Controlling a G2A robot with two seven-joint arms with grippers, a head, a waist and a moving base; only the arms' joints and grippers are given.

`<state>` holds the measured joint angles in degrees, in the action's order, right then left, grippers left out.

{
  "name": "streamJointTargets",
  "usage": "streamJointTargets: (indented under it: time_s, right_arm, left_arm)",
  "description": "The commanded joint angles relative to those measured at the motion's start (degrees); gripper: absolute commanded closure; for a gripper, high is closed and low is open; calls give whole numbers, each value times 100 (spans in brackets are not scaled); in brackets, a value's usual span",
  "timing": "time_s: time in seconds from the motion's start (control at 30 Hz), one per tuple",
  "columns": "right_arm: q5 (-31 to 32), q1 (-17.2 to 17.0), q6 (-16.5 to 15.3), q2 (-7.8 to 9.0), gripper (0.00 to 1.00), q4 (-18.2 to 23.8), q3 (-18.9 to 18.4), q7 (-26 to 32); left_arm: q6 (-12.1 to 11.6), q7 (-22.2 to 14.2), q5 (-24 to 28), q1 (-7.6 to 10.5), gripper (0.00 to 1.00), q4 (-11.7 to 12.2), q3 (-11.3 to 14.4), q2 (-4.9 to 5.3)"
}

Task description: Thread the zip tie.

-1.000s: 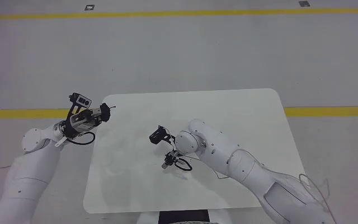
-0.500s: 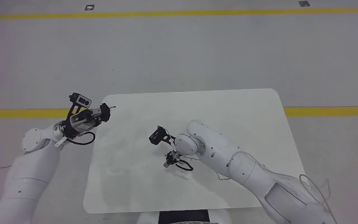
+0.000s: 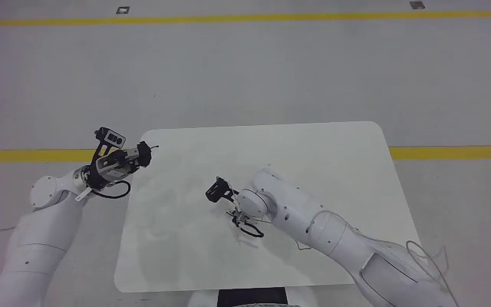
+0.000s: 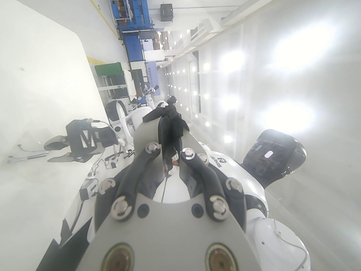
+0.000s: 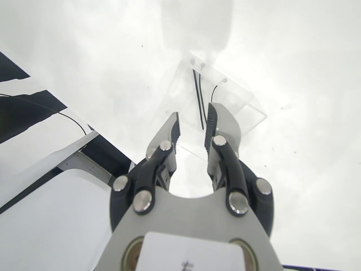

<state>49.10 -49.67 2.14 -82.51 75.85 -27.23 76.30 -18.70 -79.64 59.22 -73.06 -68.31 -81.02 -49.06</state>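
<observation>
The left gripper [image 4: 166, 125] was pressed together on a black zip tie [image 4: 165, 167] at the table's [image 3: 322, 153] far left corner. The right gripper [image 5: 191, 125] was closing above a clear plate [image 5: 248, 97] near the table's middle, where other ties [image 5: 198, 97] lay.

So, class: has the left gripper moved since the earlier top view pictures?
No. The left gripper sits at the same spot by the table's far left corner, shut on the zip tie.
</observation>
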Motion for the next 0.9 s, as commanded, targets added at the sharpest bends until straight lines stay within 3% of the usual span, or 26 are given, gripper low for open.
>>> streamJointTargets:
  time_s: [0.0,0.13,0.3,0.5,0.7,0.87]
  right_arm:
    - [23,4,34,-25,95,-66,20,-46]
    - [50,26,74,-99,100,-251,77,-163]
    - [182,77,159,-198,94,-466,194,-180]
    - [373,119,310,-287,98,-648,252,-200]
    - [473,127,324,-344,89,-798,248,-187]
    - [518,140,286,-393,89,-920,239,-189]
  left_arm:
    - [0,0,0,0,100,0,0,0]
    - [0,0,0,0,100,0,0,0]
    - [0,0,0,0,100,0,0,0]
    - [0,0,0,0,100,0,0,0]
    - [0,0,0,0,100,0,0,0]
    - [0,0,0,0,100,0,0,0]
